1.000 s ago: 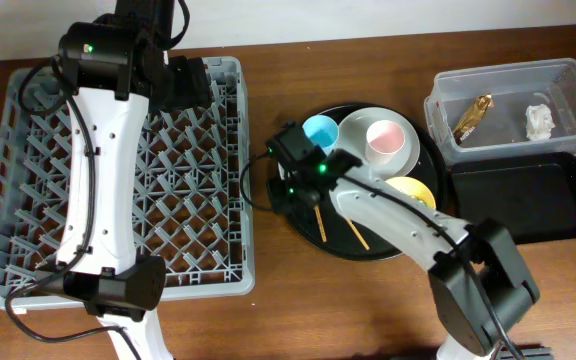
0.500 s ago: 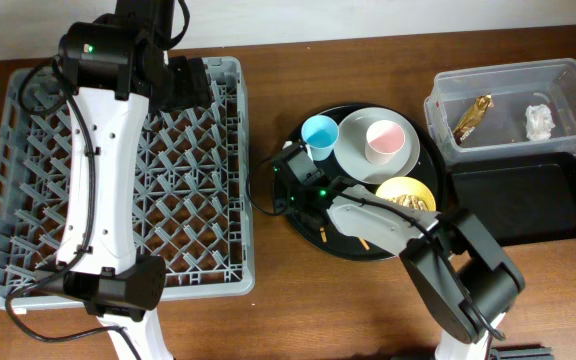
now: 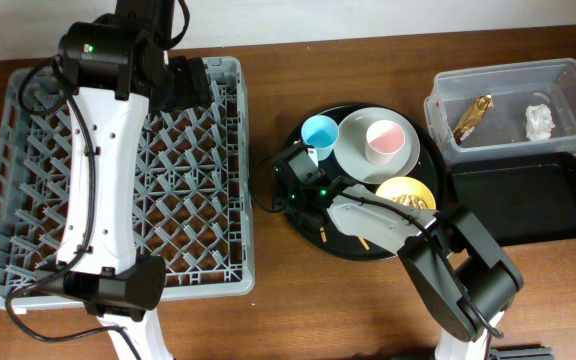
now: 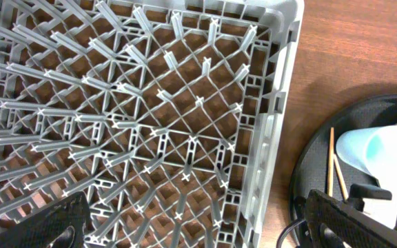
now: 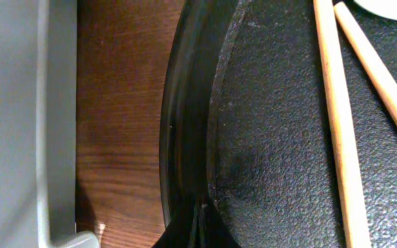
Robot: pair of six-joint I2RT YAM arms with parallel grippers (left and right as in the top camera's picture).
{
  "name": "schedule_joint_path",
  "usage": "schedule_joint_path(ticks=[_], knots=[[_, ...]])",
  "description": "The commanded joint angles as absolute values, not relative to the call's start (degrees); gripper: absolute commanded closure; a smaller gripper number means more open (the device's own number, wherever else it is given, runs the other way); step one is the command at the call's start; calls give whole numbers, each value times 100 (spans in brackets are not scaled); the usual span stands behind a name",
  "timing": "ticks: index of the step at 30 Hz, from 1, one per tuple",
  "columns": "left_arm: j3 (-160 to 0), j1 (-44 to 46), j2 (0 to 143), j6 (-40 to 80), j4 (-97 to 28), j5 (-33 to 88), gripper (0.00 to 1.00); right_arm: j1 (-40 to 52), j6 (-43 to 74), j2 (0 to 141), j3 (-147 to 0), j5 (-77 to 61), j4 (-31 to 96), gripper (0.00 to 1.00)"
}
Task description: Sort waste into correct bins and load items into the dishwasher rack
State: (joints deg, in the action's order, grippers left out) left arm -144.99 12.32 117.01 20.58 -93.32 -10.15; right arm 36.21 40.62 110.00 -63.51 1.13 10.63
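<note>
Since a second ago, the right arm has been swung off the light-blue cup [image 3: 319, 133], which is now uncovered. The right hand [image 5: 200, 224] has been brought down to the left edge of the round black tray [image 3: 360, 256]. Over the last half second almost nothing has been shifted. The left arm has been kept where it was over the dishwasher rack [image 3: 198, 200].

In the overhead view the right hand's fingertips are hidden under its own wrist. In the right wrist view they are seen pressed together at the tray's rim, with nothing between them. The chopsticks [image 5: 340, 138] lie apart from them on the tray floor, and their ends are cut off. The left hand [image 4: 191, 213] is spread wide and empty above the rack, with only its finger ends in view. The yellow bowl [image 3: 408, 192] is partly covered by the right arm, and the beige bits in it are hard to make out.

The blue cup stands on the tray, touching the pale grey plate [image 3: 353, 150]. That plate carries the pink cup [image 3: 384, 139]. The gold-brown wrapper [image 3: 473, 117] and the white tissue [image 3: 539, 121] lie in the clear tub [image 3: 568, 75]. The black rectangular tray [image 3: 528, 200] is just beside the tub on the desk [image 3: 318, 310].
</note>
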Motion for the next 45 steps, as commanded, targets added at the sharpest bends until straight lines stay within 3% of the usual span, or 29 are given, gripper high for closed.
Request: schedule_joint_path(ticks=[1, 6, 17, 29, 45], knots=[[-14545, 1232, 11681, 1986, -9336, -1096, 1, 3590, 4657, 11050, -6320, 366, 1044, 96], [-14545, 1229, 11681, 1986, -9336, -1096, 1, 3476, 4759, 11100, -6346, 198, 895, 96], [-14545, 1232, 11681, 1986, -9336, -1096, 1, 2921, 3695, 11098, -8333, 21, 3732, 96], [-14545, 1232, 11681, 1986, -9336, -1096, 1, 3208, 3675, 12204, -8326, -191, 3426, 96], [-14545, 1232, 11681, 1986, -9336, -1096, 1, 3258, 3610, 12175, -8379, -185, 3354, 96]])
